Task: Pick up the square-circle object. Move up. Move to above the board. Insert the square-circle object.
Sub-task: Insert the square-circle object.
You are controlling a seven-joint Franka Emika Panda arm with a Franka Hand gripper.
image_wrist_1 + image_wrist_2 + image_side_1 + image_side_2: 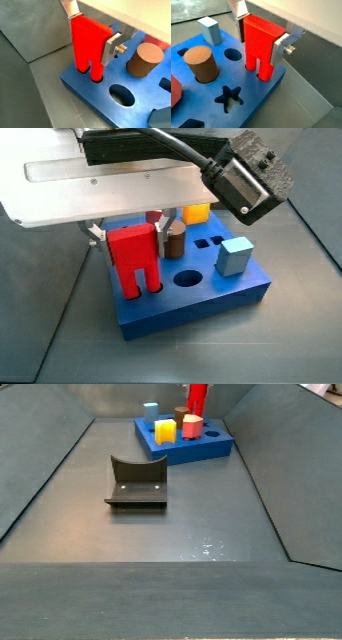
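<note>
Two prong-like legs on the square-circle object [89,45] point straight down, so its long axis is vertical, and the leg tips sit at the board [93,95] near one corner. The gripper [261,31] is clamped on its upper part, a silver finger [112,46] pressed on each side. How deep the legs go is hard to tell, as a wrist view shows only dark recesses at the tips. Both wrist views catch the brown cylinder [201,62] close by; a side view adds the fixture [136,481] on the floor, in front of the board, where the red block [197,397] is cut off at the top.
</note>
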